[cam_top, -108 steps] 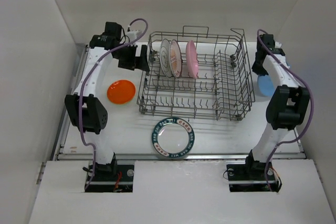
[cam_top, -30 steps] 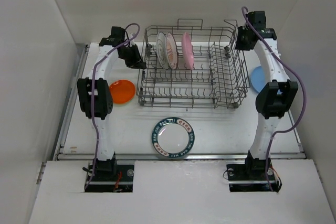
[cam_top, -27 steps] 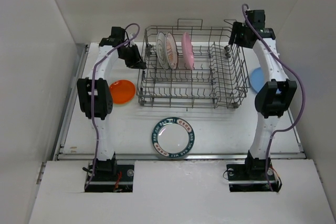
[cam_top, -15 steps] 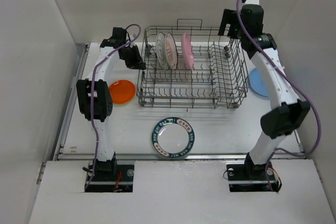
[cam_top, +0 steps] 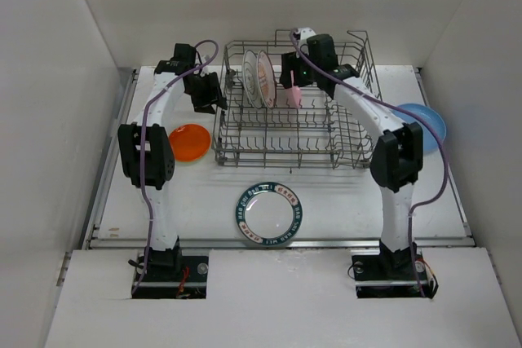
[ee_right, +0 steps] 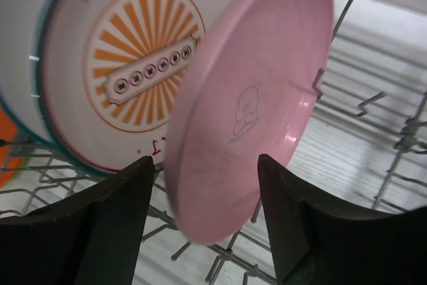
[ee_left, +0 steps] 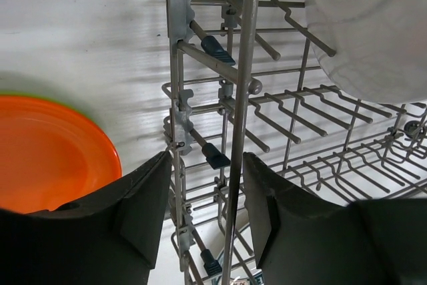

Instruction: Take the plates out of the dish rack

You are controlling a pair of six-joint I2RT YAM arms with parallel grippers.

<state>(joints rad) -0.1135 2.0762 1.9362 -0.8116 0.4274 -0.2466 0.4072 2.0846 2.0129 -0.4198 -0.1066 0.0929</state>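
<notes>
The dish rack [cam_top: 269, 148] stands at the back middle of the table. Two white patterned plates [cam_top: 259, 77] and a pink plate [cam_top: 292, 94] stand upright in it. My right gripper [cam_top: 293, 77] hovers over the pink plate [ee_right: 247, 98], open, with the plate's rim between its fingers and a gap on both sides [ee_right: 207, 211]. A white plate with orange rays [ee_right: 127, 65] stands just left of it. My left gripper [cam_top: 217, 100] is at the rack's left wall, open [ee_left: 207, 211], with the rack's top rail between its fingers, untouched.
An orange plate [cam_top: 188, 141] lies left of the rack, a thin green edge showing behind it [ee_left: 40, 93]. A teal-rimmed plate [cam_top: 270, 214] lies in front of the rack. A blue plate [cam_top: 426, 123] lies on the right. White walls enclose the table.
My right arm swung from the rack's far right corner over to the pink plate, jaws open round it. My left gripper is opening round the rack's top rail.
</notes>
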